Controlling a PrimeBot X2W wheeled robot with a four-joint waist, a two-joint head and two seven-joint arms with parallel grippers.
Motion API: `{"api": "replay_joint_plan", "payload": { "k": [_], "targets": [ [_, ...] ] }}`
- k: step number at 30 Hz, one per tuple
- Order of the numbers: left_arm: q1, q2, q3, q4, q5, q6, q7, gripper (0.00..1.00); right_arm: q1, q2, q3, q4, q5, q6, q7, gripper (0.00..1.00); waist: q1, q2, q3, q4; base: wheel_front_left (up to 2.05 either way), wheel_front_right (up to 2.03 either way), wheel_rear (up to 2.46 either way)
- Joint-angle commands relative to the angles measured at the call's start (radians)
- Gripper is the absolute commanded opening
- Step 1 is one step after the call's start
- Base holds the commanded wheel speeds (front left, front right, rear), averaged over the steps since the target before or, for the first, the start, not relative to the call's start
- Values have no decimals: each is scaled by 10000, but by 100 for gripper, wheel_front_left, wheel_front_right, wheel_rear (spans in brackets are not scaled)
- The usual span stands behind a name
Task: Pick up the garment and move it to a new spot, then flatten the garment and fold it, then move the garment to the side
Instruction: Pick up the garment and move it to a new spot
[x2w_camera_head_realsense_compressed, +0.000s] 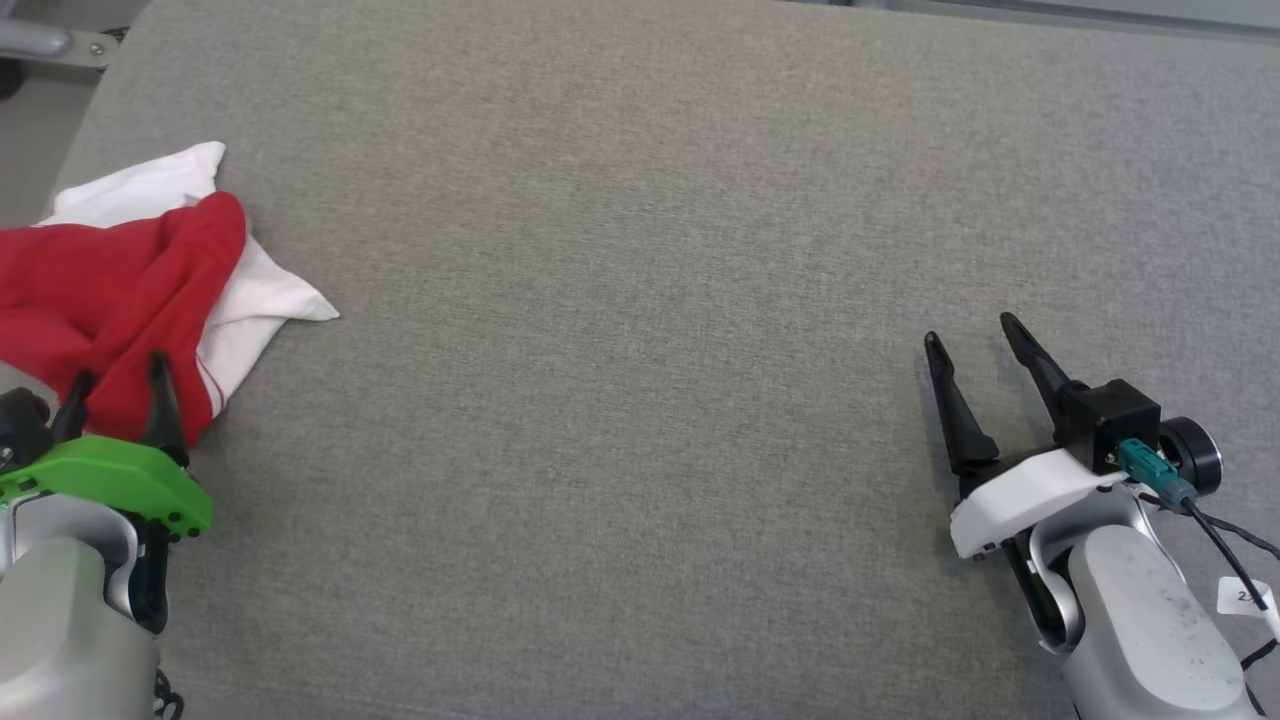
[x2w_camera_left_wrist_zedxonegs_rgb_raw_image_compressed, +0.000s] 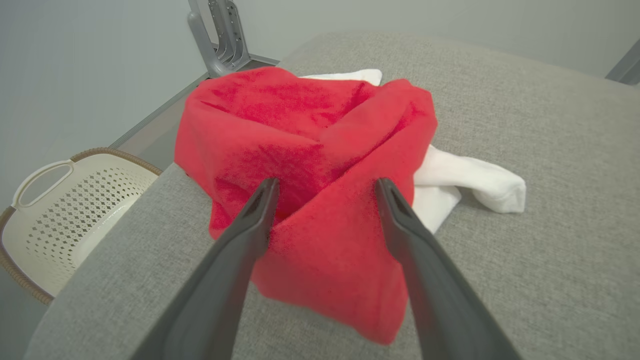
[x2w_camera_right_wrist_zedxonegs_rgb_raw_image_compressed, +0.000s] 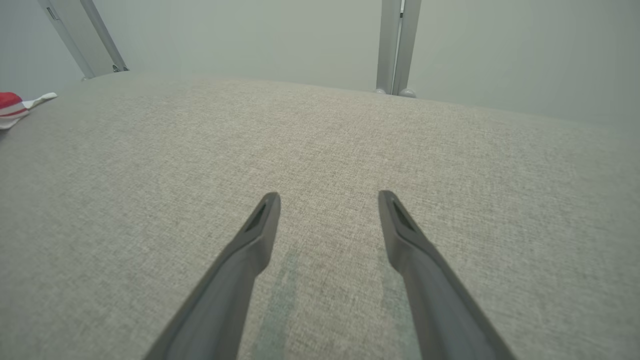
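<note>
Left hand (x2w_camera_left_wrist_zedxonegs_rgb_raw_image_compressed: 326, 186) is hovering wide open and holding nothing, its fingers pointing at a raised red fold of the garment (x2w_camera_left_wrist_zedxonegs_rgb_raw_image_compressed: 300, 125); contact unclear. The garment is lying bunched at the left edge of the desk (x2w_camera_head_realsense_compressed: 640, 450), red over white. Judging it light, soft and limp, likely sagging when lifted. Best hold: that upper red ridge. Right hand (x2w_camera_head_realsense_compressed: 971, 335) is hanging open and empty, well apart.

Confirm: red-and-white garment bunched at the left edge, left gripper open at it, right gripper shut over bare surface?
One error: the right gripper is open, not shut; the right wrist view shows its fingers spread over the grey surface. The rest stands.
</note>
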Motion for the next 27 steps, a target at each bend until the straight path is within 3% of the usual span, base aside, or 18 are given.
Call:
{"api": "replay_joint_plan", "payload": {
  "k": [1, 7, 8, 9, 12, 17, 27],
  "targets": [
    [-163, 130, -16, 133, -10, -23, -2, 100, -111, -57, -53, -69, -42, -15, -30, 100, 0, 0, 570, -571, 0, 0, 0],
    [-631, 192, 47, 1583, -324, 36, 72, 100, -186, -135, -182, -216, -32, -15, -30, 100, 0, 0, 861, -858, 0, 0, 0],
    [-703, 165, 9, 1705, -330, 26, 60, 79, -190, -130, -194, -224, -19, -15, -30, 100, 0, 0, 871, -888, 0, 0, 0],
    [-744, 156, -42, 1756, -271, 17, 42, 0, -176, -120, -193, -218, -7, -15, -30, 100, 0, 0, 852, -914, 0, 0, 0],
    [-704, 28, -140, 1782, -225, -11, 36, 0, -54, 20, -188, -166, -8, -15, -30, 100, 0, 0, 721, -996, 0, 0, 0],
    [-488, -31, -206, 398, 267, -20, 5, 0, 16, 244, -152, -91, 109, -15, -30, 100, 0, 0, 422, -1026, 0, 0, 0],
    [144, -1122, -1758, -2747, 397, -24, 0, 0, -5, 634, 79, 196, 439, -15, -30, 100, 0, 0, -279, -1531, 0, 0, 0]
  ]
}}
